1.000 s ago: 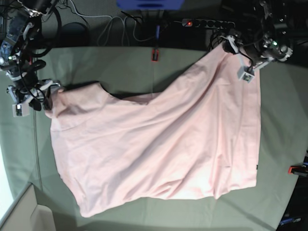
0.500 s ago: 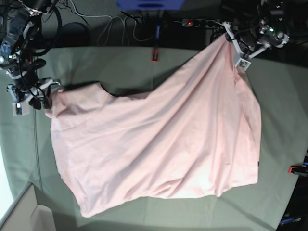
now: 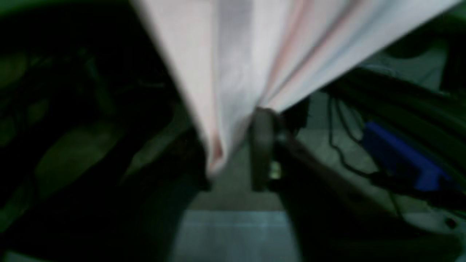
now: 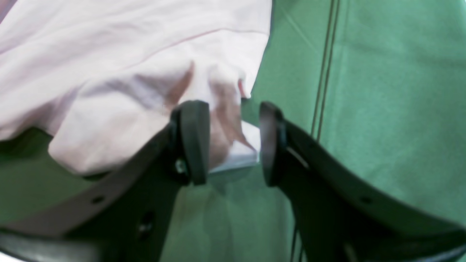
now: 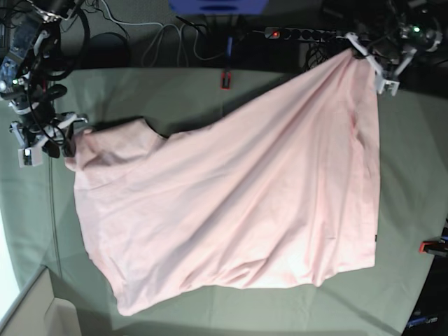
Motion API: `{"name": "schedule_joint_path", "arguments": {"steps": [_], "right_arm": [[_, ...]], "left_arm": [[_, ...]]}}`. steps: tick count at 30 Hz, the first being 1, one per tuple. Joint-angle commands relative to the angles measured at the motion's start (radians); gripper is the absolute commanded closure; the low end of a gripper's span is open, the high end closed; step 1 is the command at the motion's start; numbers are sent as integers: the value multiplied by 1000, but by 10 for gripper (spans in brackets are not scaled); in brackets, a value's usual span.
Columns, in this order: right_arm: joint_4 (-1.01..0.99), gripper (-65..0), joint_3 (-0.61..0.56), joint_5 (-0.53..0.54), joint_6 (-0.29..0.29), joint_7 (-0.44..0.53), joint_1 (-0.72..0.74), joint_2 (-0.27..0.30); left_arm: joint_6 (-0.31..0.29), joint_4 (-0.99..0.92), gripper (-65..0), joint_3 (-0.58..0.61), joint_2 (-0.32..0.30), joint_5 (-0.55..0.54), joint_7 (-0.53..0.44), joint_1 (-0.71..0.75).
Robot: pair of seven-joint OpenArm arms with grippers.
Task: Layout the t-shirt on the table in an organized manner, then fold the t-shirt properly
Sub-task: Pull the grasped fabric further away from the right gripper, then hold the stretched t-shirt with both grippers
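Here there is one light pink cotton t-shirt [image 5: 231,203], one counter [image 5: 175,91] covered in pale grey-green cloth, and two claws. At the left edge of the base view, the right claw [image 5: 47,136] sits at the shirt's bunched corner; in its wrist view a fold of pink fabric lies between the two black pads [image 4: 193,142], which stand apart, so whether it is truly clenched on the cloth I cannot tell. The shirt spreads across the counter's middle, rising toward the upper right of the frame. There the left claw [image 5: 378,59] grips a lifted corner, the fabric pulled taut into it.
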Motion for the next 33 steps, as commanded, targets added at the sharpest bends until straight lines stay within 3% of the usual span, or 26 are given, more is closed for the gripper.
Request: {"name": "schedule_joint_path", "arguments": {"steps": [1, 4, 7, 12, 17, 24, 29, 33], "right_arm": [[15, -237, 2, 17, -4, 25, 8, 12], [15, -237, 1, 17, -4, 25, 8, 12], [15, -237, 1, 17, -4, 25, 9, 12], [15, -237, 1, 17, -4, 25, 12, 12], [15, -237, 1, 17, -4, 25, 14, 12], [15, -237, 1, 17, -4, 25, 14, 12], [15, -237, 2, 17, -4, 25, 15, 12], [15, -237, 4, 17, -4, 25, 15, 12]], "left_arm": [[-44, 18, -240, -1, -2, -11, -4, 4], [-52, 15, -395, -6, 1, -10, -2, 2], [-52, 8, -507, -7, 1, -10, -2, 1], [-52, 5, -617, -83, 25, -10, -4, -13], [-52, -51, -624, -181, 27, -10, -4, -76], [-52, -256, -624, -173, -16, -10, -11, -148], [-52, -339, -624, -93, -39, 0, -134, -148], [-52, -397, -624, -30, -59, -2, -154, -142]]}}
